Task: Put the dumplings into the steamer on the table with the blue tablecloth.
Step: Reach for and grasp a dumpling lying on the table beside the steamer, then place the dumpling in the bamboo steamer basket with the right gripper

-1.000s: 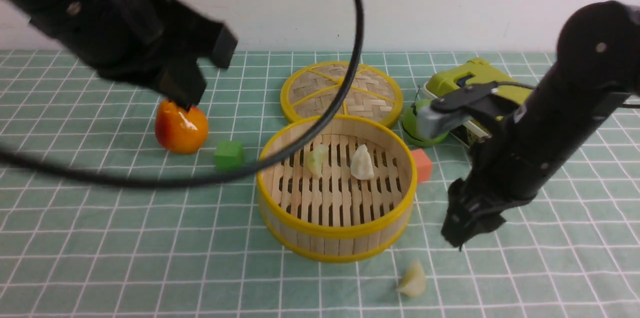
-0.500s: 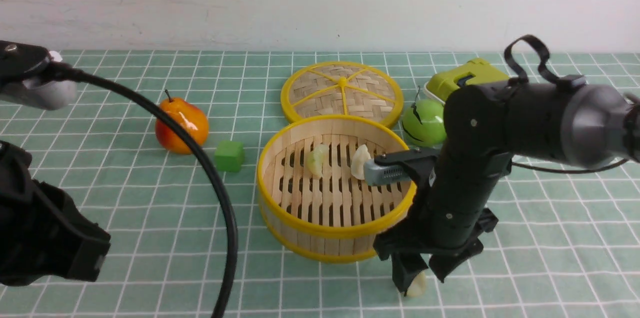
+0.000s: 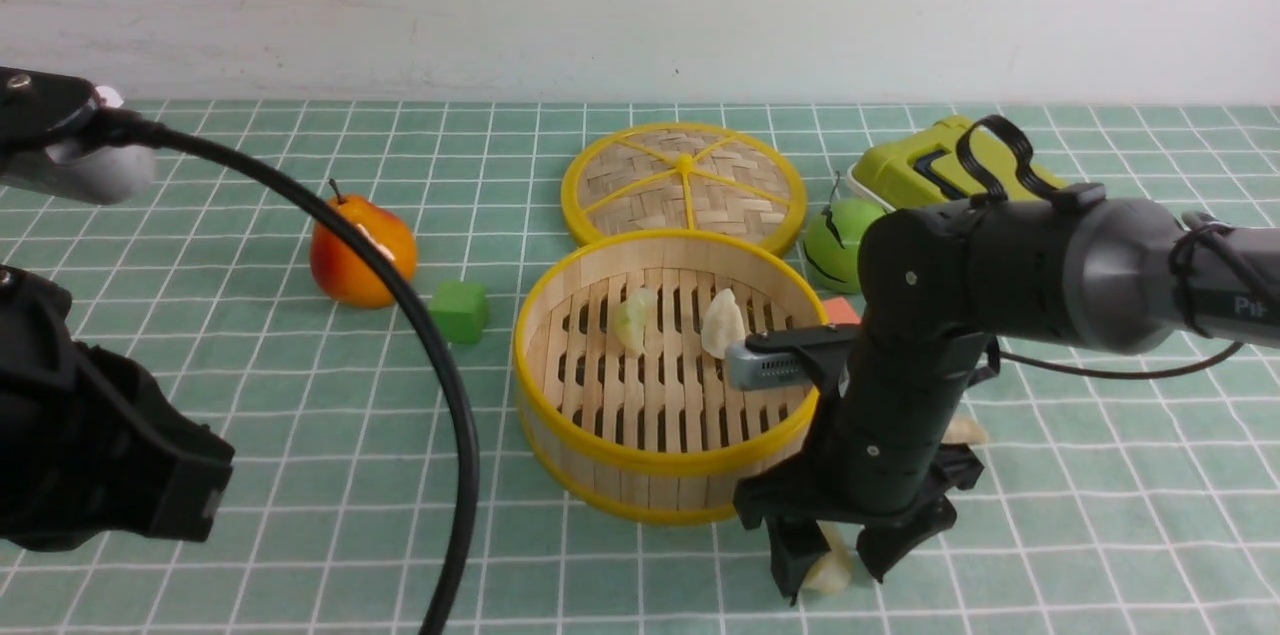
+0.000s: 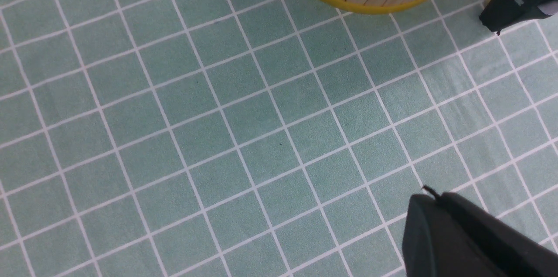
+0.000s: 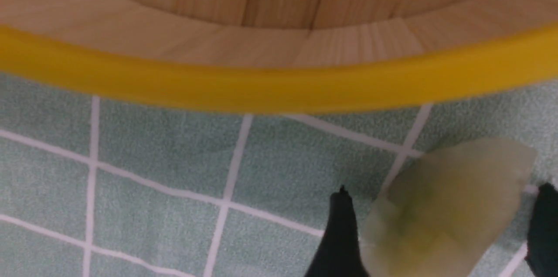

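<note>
1. While the right gripper [image 3: 832, 579] stands wide, one dumpling [image 5: 440, 207] lies between its fingers on the checked cloth [image 3: 300, 395]; nothing gripped yet.
2. Steamer [image 3: 660, 463] just behind it; left arm [image 3: 90, 455] well apart.

- The steamer [image 3: 640, 460] stands mid-table [image 3: 300, 435], with the lid [image 3: 683, 180] just behind it.
- In the steamer's far half, the first dumpling [image 3: 634, 320] lies left of the second dumpling [image 3: 722, 325].
- The third dumpling [image 3: 828, 567] lies on the table at the steamer's near right, between the spread fingers of the right gripper [image 3: 832, 583].
- The fourth dumpling [image 3: 967, 431] lies right of the steamer.
- A pear [image 3: 362, 255] sits left, with a block [image 3: 459, 310] between it and the steamer.
</note>
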